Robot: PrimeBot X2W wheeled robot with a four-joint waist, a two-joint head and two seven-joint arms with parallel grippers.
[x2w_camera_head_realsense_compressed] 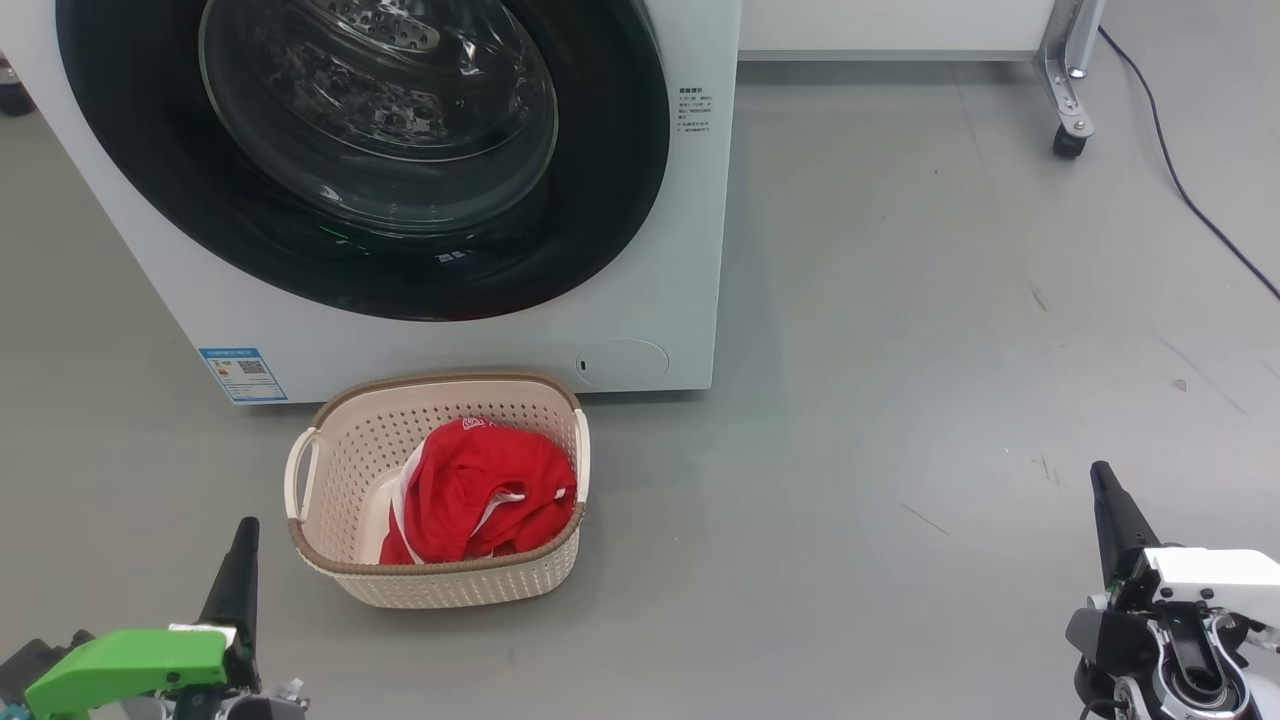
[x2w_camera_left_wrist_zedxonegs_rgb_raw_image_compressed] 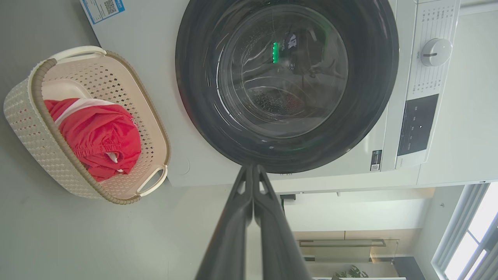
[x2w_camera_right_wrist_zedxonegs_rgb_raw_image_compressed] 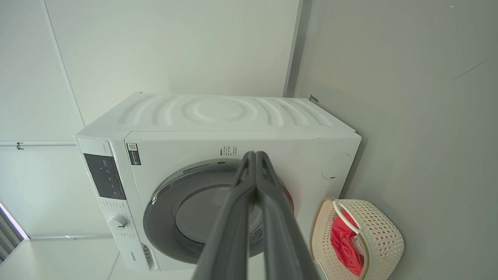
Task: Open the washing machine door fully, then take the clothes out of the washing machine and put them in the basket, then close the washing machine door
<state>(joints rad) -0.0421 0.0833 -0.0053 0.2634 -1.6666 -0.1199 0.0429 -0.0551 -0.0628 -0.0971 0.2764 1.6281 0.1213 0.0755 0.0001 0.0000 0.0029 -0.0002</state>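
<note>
Red clothes (x2w_camera_head_realsense_compressed: 478, 490) are seen bunched inside the cream basket (x2w_camera_head_realsense_compressed: 450, 590), which is set on the floor (x2w_camera_head_realsense_compressed: 900, 420) just before the white washing machine (x2w_camera_head_realsense_compressed: 695, 250). Behind the basket, the washing machine door (x2w_camera_head_realsense_compressed: 610, 210) is closed flush. The left gripper (x2w_camera_head_realsense_compressed: 246, 530) is held near the basket's left front corner, fingers clenched together on nothing; the right gripper (x2w_camera_head_realsense_compressed: 1100, 475) is held well apart to the basket's right, likewise clenched and empty.

Clothes (x2w_camera_head_realsense_compressed: 480, 490) in basket (x2w_camera_head_realsense_compressed: 450, 585); door (x2w_camera_head_realsense_compressed: 610, 180) closed
</note>
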